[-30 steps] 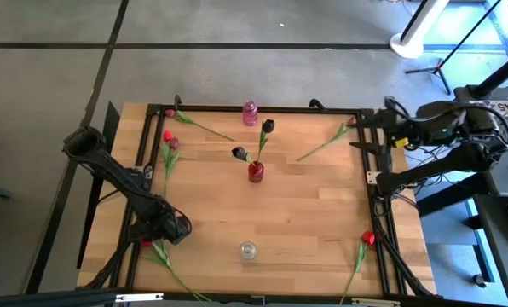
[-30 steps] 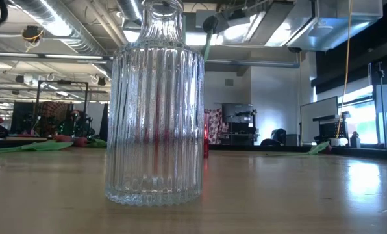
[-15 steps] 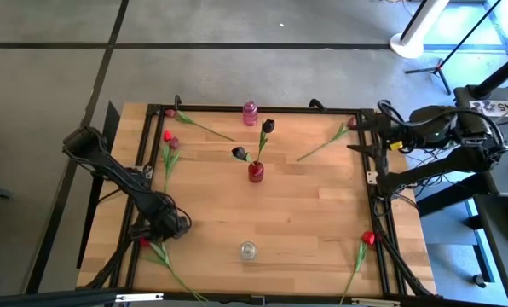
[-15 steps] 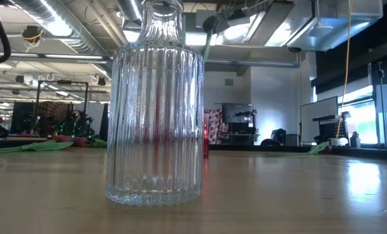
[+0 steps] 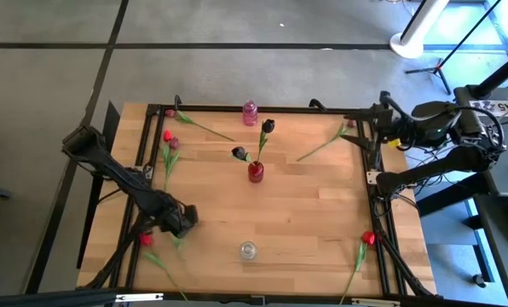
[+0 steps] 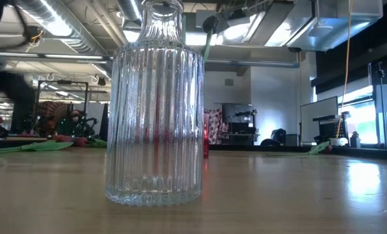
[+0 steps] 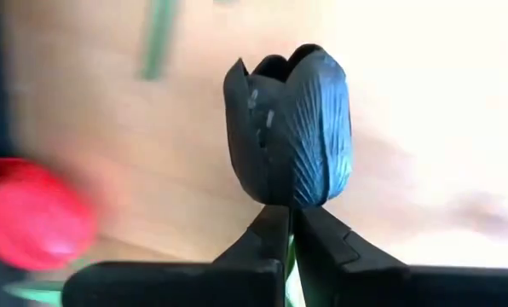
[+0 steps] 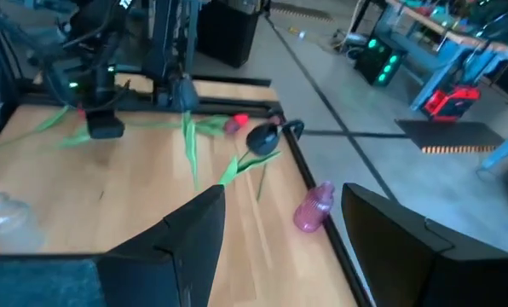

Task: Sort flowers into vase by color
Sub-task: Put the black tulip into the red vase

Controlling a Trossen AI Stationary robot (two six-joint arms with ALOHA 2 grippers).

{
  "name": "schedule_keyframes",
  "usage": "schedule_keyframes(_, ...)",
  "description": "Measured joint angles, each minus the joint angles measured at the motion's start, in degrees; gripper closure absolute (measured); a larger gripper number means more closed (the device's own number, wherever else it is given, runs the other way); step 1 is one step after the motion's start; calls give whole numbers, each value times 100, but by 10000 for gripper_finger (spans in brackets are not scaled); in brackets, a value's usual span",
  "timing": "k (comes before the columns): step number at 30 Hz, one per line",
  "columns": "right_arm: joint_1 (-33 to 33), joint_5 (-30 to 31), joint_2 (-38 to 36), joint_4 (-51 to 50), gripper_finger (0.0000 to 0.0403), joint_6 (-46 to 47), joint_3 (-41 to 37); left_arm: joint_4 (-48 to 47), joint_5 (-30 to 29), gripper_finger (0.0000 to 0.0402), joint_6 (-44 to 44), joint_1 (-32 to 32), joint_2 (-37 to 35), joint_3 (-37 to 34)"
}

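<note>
My left gripper [image 5: 184, 222] [image 7: 290, 217] is near the table's near-left corner, shut on a dark tulip [image 7: 292, 128]. A red tulip [image 5: 146, 240] [image 7: 32, 213] lies beside it, its stem running to the near edge. My right gripper [image 5: 377, 128] [image 8: 279, 239] stands open at the far right edge, next to a flower [image 5: 322, 145] lying there. A red vase [image 5: 256, 171] at mid-table holds two dark tulips [image 5: 268, 126]. A pink vase [image 5: 250, 112] stands at the far edge and a clear ribbed vase [image 5: 248, 250] [image 6: 154, 104] near the front. My left gripper pinches the dark tulip's thin green stem [image 7: 289, 258] between its two fingertips, right under the head. The head stands just beyond the fingertips. In the high view the gripper hides the head, so whether the tulip is clear of the table cannot be told.
Three flowers [image 5: 167, 158] lie along the far left part of the table. A red flower [image 5: 369, 238] lies at the near right corner. A black frame [image 5: 365, 183] runs around the tabletop. The wood between the vases is bare.
My left gripper has shut on the dark tulip's stem and gone a little toward the table's right edge. The tulip's leafy stem has swung with it, away from the red tulip, which stays put. My right gripper has moved slightly toward the far edge.
</note>
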Motion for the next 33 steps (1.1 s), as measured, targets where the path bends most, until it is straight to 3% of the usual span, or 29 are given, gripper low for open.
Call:
schedule_keyframes(2,-1,-14,4,104,166,-84,0,-316,-809,397,179,105,-96,391)
schedule_keyframes(7,1,-148,7,113,166,-304,0,-871,-3601,397,1215,471,-153,1520)
schedule_keyframes(11,1,-172,13,121,166,-608,0,-626,-5298,397,3290,719,-145,2462)
schedule_keyframes(14,1,-171,11,261,166,-801,0,289,-6294,397,5663,779,-138,2998)
schedule_keyframes(19,1,-57,11,645,166,-960,0,1955,-6264,397,9568,1019,-138,3807)
schedule_keyframes(24,1,719,76,999,166,-1009,2,3969,-5540,397,12901,1336,-140,4032)
schedule_keyframes(29,0,1456,123,1207,166,-1008,2,4439,-4959,397,14156,1856,-140,4046)
schedule_keyframes(33,-1,1653,172,1266,166,-834,2,4418,-4564,397,14767,2260,-64,4046)
